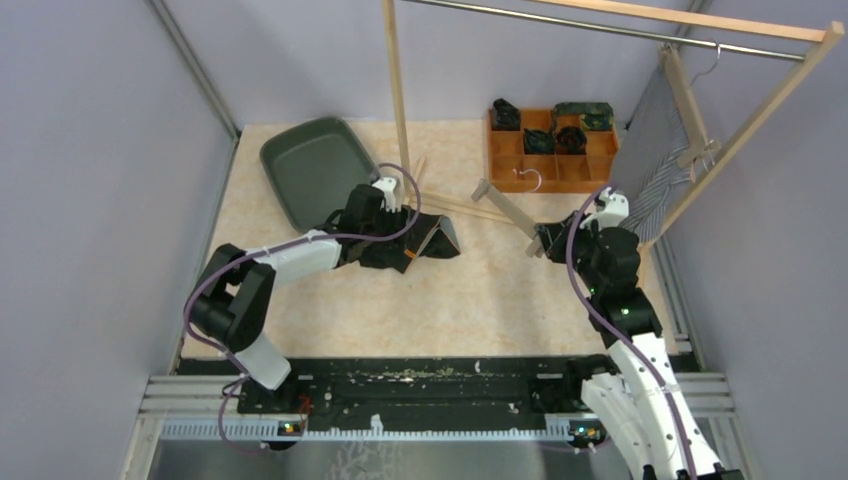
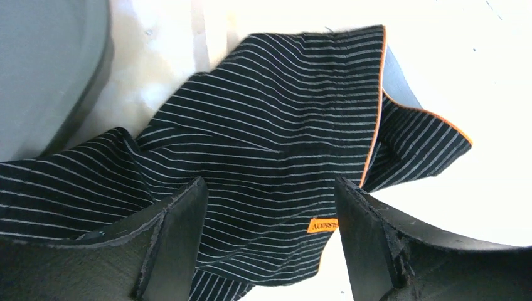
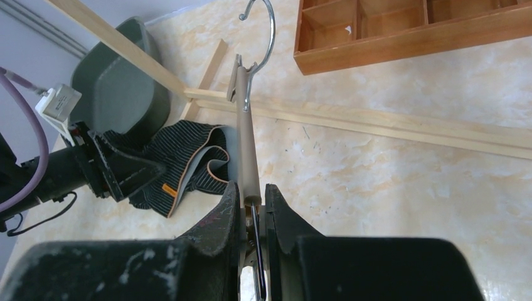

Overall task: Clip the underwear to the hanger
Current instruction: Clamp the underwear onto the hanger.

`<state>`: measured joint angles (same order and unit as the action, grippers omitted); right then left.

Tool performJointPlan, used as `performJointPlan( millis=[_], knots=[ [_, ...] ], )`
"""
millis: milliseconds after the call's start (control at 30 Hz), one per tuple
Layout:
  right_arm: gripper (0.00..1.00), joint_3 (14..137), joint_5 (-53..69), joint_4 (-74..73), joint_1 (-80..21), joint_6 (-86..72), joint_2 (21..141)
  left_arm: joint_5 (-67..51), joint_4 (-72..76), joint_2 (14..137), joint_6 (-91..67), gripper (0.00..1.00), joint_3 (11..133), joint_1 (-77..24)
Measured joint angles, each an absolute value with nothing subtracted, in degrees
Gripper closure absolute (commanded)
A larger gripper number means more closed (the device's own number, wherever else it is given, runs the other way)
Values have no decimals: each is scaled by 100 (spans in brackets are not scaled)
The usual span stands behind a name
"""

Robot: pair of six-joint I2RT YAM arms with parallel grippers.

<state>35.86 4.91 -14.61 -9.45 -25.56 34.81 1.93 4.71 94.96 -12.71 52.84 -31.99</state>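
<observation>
The underwear is black with thin white stripes and orange trim, and lies crumpled on the table left of centre. It also shows in the left wrist view and the right wrist view. My left gripper is open just above it, fingers either side of the cloth near its orange label. My right gripper is shut on the clip end of a wooden hanger with a metal hook. The hanger is held well above the table, right of the underwear.
A dark green tray lies at the back left. An orange compartment box with dark rolled items stands at the back right. A wooden rack frame has its base bars lying across the table. Another hanger hangs on the rail.
</observation>
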Motion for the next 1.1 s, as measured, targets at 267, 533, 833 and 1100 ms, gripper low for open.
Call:
performJointPlan(
  millis=[267,533,833,1100],
  knots=[
    [100,3527,534,-1417,-945,-2556,3540,-290,281,9789,-1063,23,5328,-3170],
    [100,3524,539,-1420,-945,-2556,3527,-486,-3,10237,-1066,92,5642,-3105],
    [100,3522,532,-1437,-945,-2556,3485,-757,-152,10042,-1575,100,5701,-3094],
    [100,3411,569,-1481,-945,-2635,3404,-642,311,9083,-2867,100,5701,-3444]
  ],
)
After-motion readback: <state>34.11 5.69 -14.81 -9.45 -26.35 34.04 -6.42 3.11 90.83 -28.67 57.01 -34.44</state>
